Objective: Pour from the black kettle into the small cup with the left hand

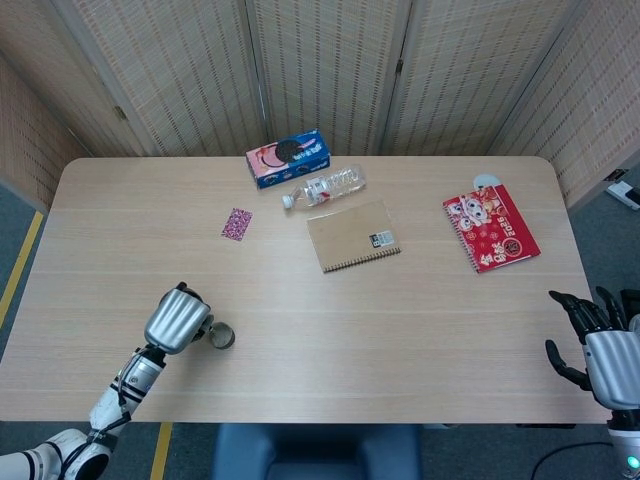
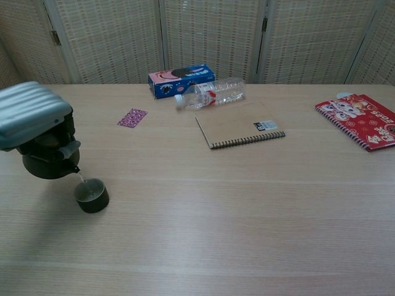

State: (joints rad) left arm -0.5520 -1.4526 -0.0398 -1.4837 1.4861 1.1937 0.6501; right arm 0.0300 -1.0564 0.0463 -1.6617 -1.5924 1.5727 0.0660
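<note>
So the pour is actually happening right now. The left hand (image 2: 31, 114) is gripping the black kettle (image 2: 46, 161) from above and tipping it, and in the chest view a thin stream is running off the spout into the small cup (image 2: 92, 195). The cup is sitting on the tabletop (image 2: 247, 209) just below and to the right of that hand, right under the spout, and there's already some liquid showing inside. The head view is mostly showing the back of the hand, with the cup peeking out just beside it.

The right hand (image 1: 600, 350) is hanging off at the right table edge, fingers spread, holding nothing, well away from the action.

My guess for what's next: holding the tilt steady so the stream is landing inside the rim, then levelling the kettle once the cup is full enough. It's a small cup, so overfilling or drifting off the rim looks like the main risk.
</note>
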